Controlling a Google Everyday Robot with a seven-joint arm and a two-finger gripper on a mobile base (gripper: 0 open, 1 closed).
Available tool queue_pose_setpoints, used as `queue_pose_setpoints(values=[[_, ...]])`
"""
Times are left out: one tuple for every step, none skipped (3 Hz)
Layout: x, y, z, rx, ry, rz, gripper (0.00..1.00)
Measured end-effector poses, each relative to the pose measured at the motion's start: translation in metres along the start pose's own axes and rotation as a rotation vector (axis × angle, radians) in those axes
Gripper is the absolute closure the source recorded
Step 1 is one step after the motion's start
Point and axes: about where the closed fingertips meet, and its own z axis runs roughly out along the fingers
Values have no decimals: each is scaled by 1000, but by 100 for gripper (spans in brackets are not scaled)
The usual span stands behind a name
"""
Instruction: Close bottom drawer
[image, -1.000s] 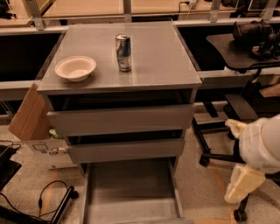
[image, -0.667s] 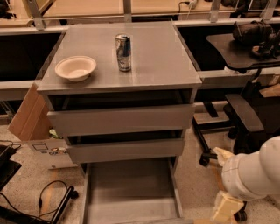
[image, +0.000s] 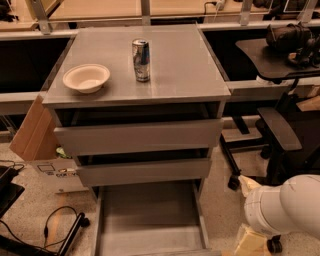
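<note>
The grey cabinet (image: 150, 80) has three drawers. The bottom drawer (image: 150, 220) is pulled far out toward me, and its empty grey inside shows. Its front panel is at the lower edge of the view. The two drawers above it, the upper (image: 137, 136) and the middle (image: 142, 171), are each slightly out. My gripper (image: 250, 240) is at the lower right on the white arm (image: 287, 205). It is low beside the right side of the open drawer and apart from it.
A white bowl (image: 86, 77) and a drink can (image: 141, 60) stand on the cabinet top. A cardboard box (image: 37, 145) and cables (image: 55, 230) lie at the left. A black office chair (image: 280, 135) and a desk stand at the right, behind my arm.
My arm has moved down and a little left at the right of the cabinet. The drawers, bowl and can have not moved.
</note>
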Motion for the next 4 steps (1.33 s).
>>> queue_pose_setpoints(values=[[-3, 7, 17, 8, -2, -5, 0], [-2, 33, 68, -26, -2, -20, 14], [15, 65, 137, -80, 7, -36, 37], [34, 78, 193, -118, 1, 6, 60]])
